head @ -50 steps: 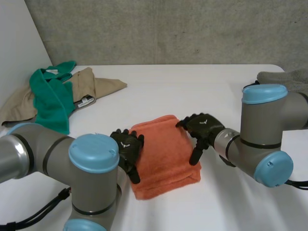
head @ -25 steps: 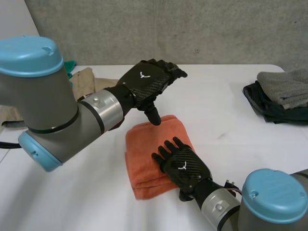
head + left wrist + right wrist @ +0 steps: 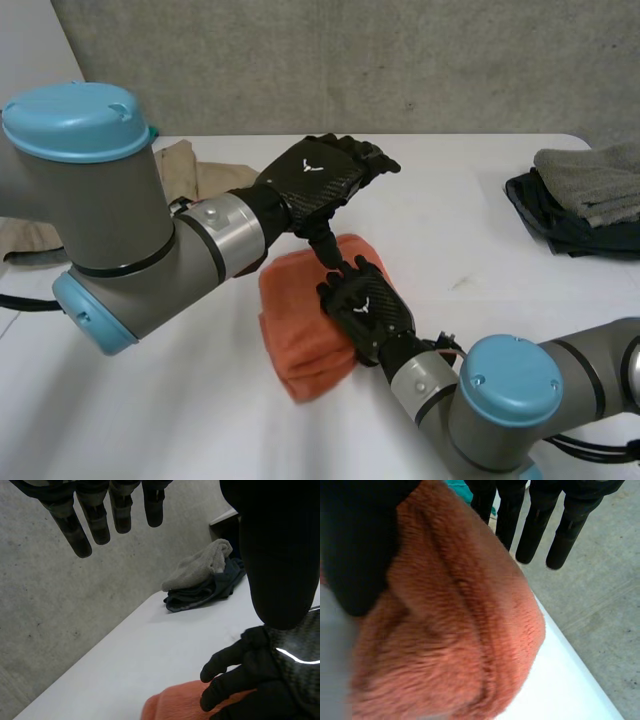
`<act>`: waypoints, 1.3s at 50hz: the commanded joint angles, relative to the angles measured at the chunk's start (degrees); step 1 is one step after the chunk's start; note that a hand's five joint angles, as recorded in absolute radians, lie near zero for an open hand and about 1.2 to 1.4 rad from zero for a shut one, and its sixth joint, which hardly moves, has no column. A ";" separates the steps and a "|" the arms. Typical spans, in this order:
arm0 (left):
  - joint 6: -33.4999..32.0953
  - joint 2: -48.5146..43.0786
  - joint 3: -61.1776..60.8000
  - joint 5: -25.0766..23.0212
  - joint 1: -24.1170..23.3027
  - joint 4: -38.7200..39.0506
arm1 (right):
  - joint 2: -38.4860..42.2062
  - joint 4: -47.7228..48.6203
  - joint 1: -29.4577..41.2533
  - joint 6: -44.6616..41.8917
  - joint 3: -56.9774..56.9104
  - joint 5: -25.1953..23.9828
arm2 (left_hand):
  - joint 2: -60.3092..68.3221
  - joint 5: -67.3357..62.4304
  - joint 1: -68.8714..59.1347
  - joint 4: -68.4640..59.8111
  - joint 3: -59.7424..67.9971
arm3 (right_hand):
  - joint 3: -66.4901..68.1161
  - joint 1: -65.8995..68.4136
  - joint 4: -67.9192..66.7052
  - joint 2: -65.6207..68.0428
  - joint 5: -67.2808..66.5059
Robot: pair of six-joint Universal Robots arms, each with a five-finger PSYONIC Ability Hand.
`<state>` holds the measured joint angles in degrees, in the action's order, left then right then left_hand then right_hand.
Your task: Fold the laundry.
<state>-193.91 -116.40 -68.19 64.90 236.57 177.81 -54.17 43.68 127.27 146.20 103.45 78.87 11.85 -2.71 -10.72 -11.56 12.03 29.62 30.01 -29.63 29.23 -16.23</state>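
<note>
Towel [image 3: 300,335]: orange, folded, near the middle of the counter [image 3: 450,230].
Right robot hand [image 3: 368,312]: lies flat on top of the towel, fingers closing on it.
Left robot hand [image 3: 322,178]: hovers above the towel's far edge, fingers straight, empty.
Emblem [image 3: 313,167]: small, white, on the back of each hand.
Pile [image 3: 585,195]: grey cloth on dark cloth, at the counter's right.
Tan cloth [image 3: 190,165]: far left.

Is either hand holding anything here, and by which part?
Left hand holds nothing: open, in the air. Right hand lies on the folded orange towel, toward its far edge; a grip cannot be told.
</note>
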 commanded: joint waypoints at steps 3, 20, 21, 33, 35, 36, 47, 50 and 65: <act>0.02 0.12 -0.01 -0.03 0.04 -0.01 | 1.53 -0.62 -0.35 0.67 -5.28 0.14 | -1.81 2.66 0.67 1.51 -1.98 | 8.05 7.66 -8.04 8.44 -11.44; 0.02 0.56 0.34 -0.03 0.56 0.08 | 6.45 -3.60 -0.36 1.64 -16.44 0.23 | -1.64 2.50 0.50 1.34 -1.81 | 50.38 49.99 -50.37 50.77 -53.77; 0.02 0.65 0.43 -0.03 0.56 0.08 | 6.45 -3.87 -0.36 1.72 -17.31 0.23 | -1.64 2.50 0.50 1.34 -1.81 | 50.38 49.99 -50.37 50.77 -53.77; 0.28 3.82 3.68 0.93 2.93 0.25 | 5.05 -5.28 -6.50 2.51 -29.00 1.73 | -1.81 2.66 0.67 1.51 -1.98 | 50.38 49.99 -50.37 50.77 -53.77; 0.64 4.08 4.65 1.46 3.46 0.60 | 4.43 -4.84 -8.78 4.09 -32.34 1.73 | -1.81 2.66 0.67 1.51 -1.98 | 50.38 49.99 -50.37 50.77 -53.77; 0.81 4.17 5.00 1.63 3.55 0.69 | 4.34 -4.57 -9.92 4.88 -33.48 1.73 | -1.81 2.66 0.67 1.51 -1.98 | 50.38 49.99 -50.37 50.77 -53.77; 3.71 5.57 5.62 1.72 3.73 2.89 | 4.69 0.52 -27.24 11.12 -45.09 1.29 | -1.81 2.66 0.67 1.51 -1.98 | 50.38 49.99 -50.37 50.77 -53.77; 3.71 5.57 5.44 1.72 3.64 2.89 | 6.71 0.70 -32.69 14.90 -47.81 0.59 | -1.80 2.66 0.67 1.51 -1.98 | 50.38 49.99 -50.37 50.77 -53.77; 3.62 4.87 3.86 1.64 2.59 2.98 | 21.65 0.53 -51.41 19.57 -48.44 -19.97 | -1.64 2.50 0.50 1.35 -1.81 | 50.38 49.99 -50.37 50.77 -53.77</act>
<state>-190.17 -111.22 -63.67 66.62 239.57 180.74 -36.18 44.32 80.93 165.66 52.02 65.49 11.85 -2.71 -10.71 -11.56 12.03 65.96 56.13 -68.39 64.55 -49.13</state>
